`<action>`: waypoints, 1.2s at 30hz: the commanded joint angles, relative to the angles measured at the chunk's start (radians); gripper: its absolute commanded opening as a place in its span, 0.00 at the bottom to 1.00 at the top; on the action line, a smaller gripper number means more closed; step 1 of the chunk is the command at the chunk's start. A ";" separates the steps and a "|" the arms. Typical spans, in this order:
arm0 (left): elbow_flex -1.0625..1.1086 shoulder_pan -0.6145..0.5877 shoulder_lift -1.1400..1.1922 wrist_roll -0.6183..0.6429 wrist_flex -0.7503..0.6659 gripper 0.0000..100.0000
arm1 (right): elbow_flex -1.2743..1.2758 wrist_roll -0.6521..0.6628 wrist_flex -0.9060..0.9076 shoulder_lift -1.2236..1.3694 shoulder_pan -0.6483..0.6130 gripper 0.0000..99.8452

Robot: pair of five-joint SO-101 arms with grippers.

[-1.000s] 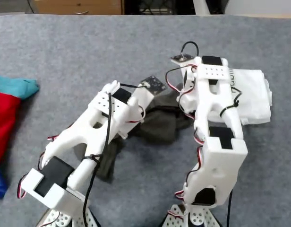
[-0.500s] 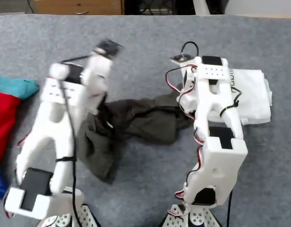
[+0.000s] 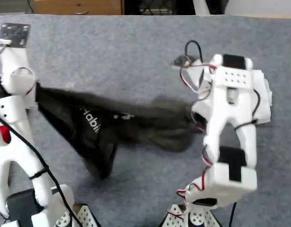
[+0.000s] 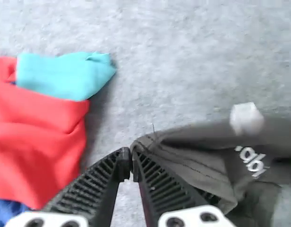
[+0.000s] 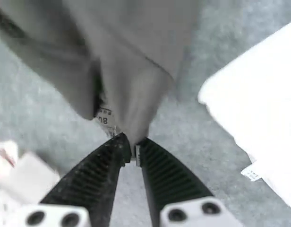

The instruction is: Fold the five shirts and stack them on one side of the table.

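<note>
A dark olive shirt hangs stretched between the two arms above the grey table. My left gripper is shut on one corner of the olive shirt, at the table's left side. My right gripper is shut on the opposite edge of the olive shirt, where a small label hangs. A folded white shirt lies at the right, partly behind the right arm, and the white shirt is close beside the right gripper. A teal shirt, a red shirt and a blue shirt lie piled at the left.
The grey cloth-covered table has bare room at the back and in the front middle. A wooden cabinet stands beyond the far edge. The two arm bases stand at the front edge.
The left arm swung far to the left with its corner of the olive shirt, pulling the crumpled shirt out into a long stretched band. The right arm rose and shifted slightly right.
</note>
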 commanded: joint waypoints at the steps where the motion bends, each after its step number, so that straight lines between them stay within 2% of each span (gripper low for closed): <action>1: 0.045 -0.062 -0.002 -0.051 -0.052 0.03 | 0.162 0.195 0.014 -0.139 0.028 0.01; 7: 0.329 -0.110 0.057 -0.166 -0.209 0.03 | 0.433 0.221 0.012 -0.323 -0.017 0.02; 10: 0.443 -0.116 0.064 -0.247 -0.252 0.03 | 0.516 0.221 0.015 -0.409 -0.011 0.08; 14: 0.507 -0.162 0.064 -0.413 -0.219 0.03 | 0.584 0.224 0.015 -0.538 -0.009 0.20; 18: 0.513 -0.271 0.066 -0.626 -0.166 0.03 | 0.584 0.221 0.017 -0.657 -0.011 0.21; 22: 0.510 -0.387 0.066 -0.704 -0.166 0.03 | 0.521 0.213 0.008 -0.734 -0.017 0.21; 24: 0.530 -0.400 0.074 -0.706 -0.160 0.03 | 0.452 0.126 -0.012 -0.722 -0.032 0.21; 26: 0.579 -0.390 0.075 -0.706 -0.169 0.03 | 0.386 -0.028 -0.038 -0.671 -0.080 0.21; 32: 0.682 -0.341 0.064 -0.704 -0.216 0.03 | 0.156 -0.348 -0.058 -0.360 -0.301 0.21; 36: 0.693 -0.346 0.064 -0.704 -0.215 0.03 | -0.036 -0.446 -0.077 -0.124 -0.399 0.21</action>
